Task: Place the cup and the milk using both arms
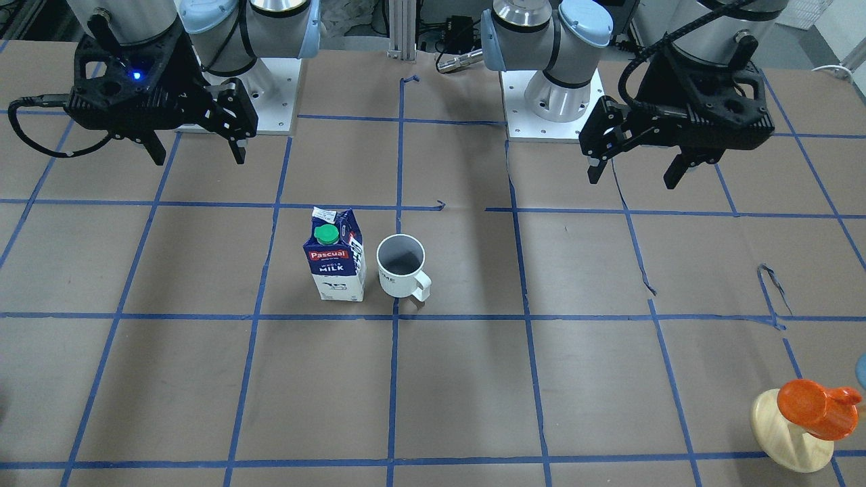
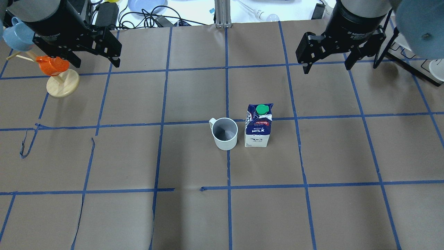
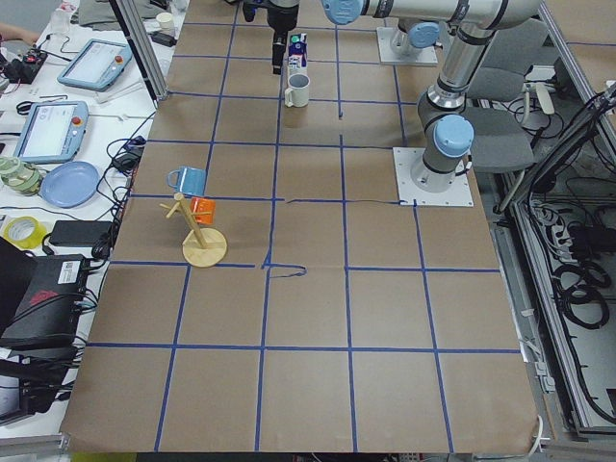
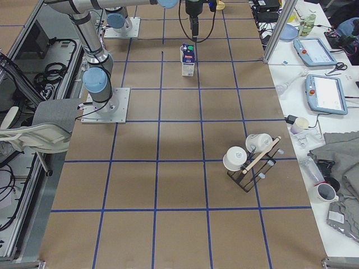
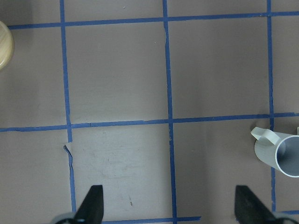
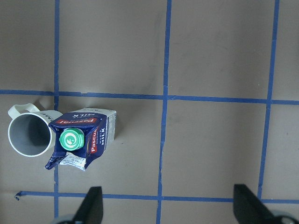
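Overhead exterior shows milk far from right end effector.

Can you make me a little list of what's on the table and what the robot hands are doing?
cup: upright, empty, in the middle
milk: upright carton, green cap on, close beside the cup
left gripper: open, above the table, holding nothing
right gripper: open, above the table, holding nothing
also there: orange cup on a wooden stand
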Controlling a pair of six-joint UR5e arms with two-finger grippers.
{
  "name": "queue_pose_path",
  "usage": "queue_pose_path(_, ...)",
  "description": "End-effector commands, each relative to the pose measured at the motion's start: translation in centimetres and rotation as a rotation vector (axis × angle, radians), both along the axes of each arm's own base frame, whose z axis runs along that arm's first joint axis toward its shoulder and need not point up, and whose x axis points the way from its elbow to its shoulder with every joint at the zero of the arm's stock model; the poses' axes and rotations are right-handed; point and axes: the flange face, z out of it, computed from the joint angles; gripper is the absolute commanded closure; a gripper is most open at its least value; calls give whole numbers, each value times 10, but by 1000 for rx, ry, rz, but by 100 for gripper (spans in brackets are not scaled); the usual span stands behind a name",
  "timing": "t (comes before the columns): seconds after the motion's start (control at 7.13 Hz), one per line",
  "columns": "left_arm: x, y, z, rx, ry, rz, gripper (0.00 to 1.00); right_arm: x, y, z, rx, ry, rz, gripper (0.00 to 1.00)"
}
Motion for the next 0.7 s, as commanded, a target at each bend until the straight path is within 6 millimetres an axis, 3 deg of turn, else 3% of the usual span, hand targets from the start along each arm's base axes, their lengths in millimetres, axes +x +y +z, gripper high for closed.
queue_pose_path(0.0, 0, 0, 0, 0, 0, 0, 0, 1, -3, -5, 10, 3, 2, 0)
queue_pose_path(0.56, 1, 0, 1, -3, 0, 1, 0, 1, -4, -8, 16, 3, 1, 0)
